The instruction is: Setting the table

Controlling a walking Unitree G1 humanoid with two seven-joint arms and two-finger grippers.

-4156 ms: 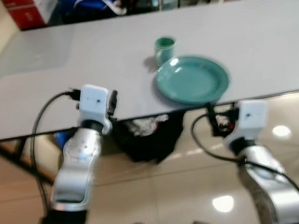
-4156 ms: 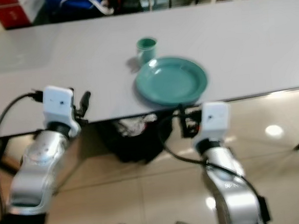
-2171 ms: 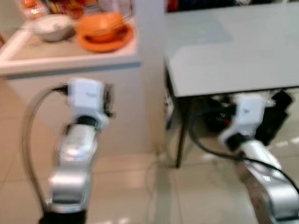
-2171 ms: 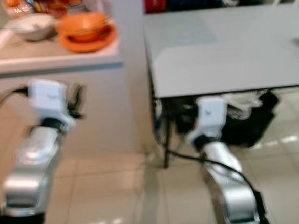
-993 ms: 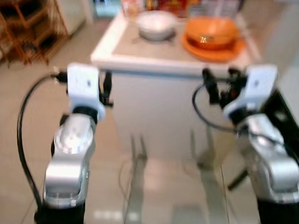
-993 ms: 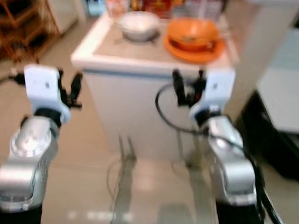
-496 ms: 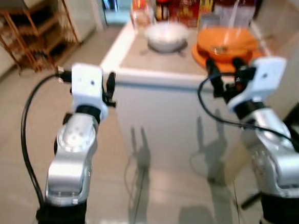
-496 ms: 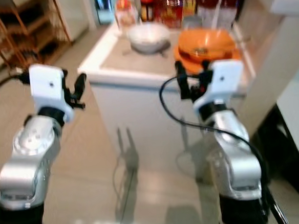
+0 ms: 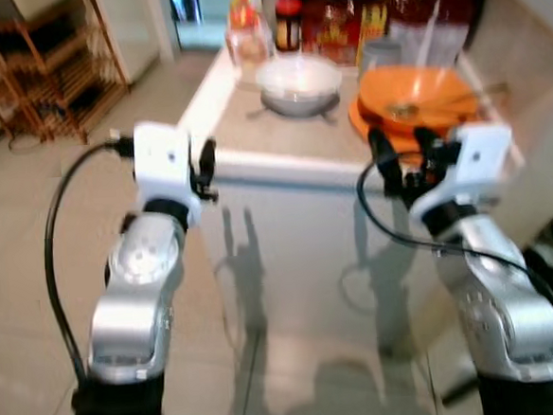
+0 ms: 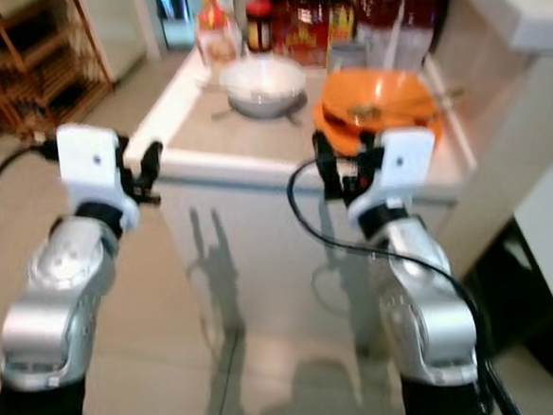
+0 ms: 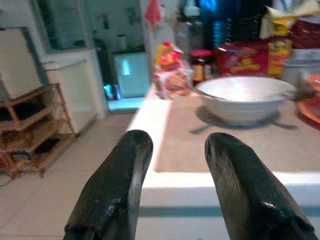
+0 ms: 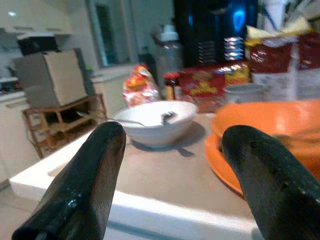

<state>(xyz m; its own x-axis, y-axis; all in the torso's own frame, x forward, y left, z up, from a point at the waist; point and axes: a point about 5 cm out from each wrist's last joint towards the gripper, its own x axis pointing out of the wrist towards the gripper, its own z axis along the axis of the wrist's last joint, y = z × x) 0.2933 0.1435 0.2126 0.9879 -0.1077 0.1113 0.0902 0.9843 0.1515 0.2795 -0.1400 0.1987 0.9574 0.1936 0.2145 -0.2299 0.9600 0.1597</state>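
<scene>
Left eye view: robot faces a small white worktop [image 9: 283, 160]. On it sit a white bowl [image 9: 298, 78] and, to its right, an orange bowl [image 9: 415, 88] resting on an orange plate [image 9: 370, 125]. Bottles and jars [image 9: 339, 13] line the back edge. Left gripper [image 9: 204, 165] is raised just off the worktop's near-left corner, empty. Right gripper [image 9: 401, 161] hovers at the near edge, right in front of the orange plate, fingers apart, holding nothing. Wooden rack [image 9: 48, 62] stands far left on the floor.

Right eye view: same layout. White bowl [image 10: 263, 80] and orange bowl [image 10: 383, 96] both untouched, right gripper [image 10: 345, 169] near but not touching the orange plate.

Left wrist view: two black fingers [image 11: 120, 185] spread apart, nothing between them. White bowl [image 11: 242, 100] ahead on the worktop, a utensil handle sticking out of it.

Right wrist view: fingers [image 12: 85, 185] wide apart, empty. Orange plate [image 12: 225, 170] and orange bowl [image 12: 272, 120] ahead on one side, white bowl [image 12: 155, 122] further back.

Progress, as a judgement: this is a fetch stage, dishes here not picked up yet. Grasping, carrying and placing them all remain.
</scene>
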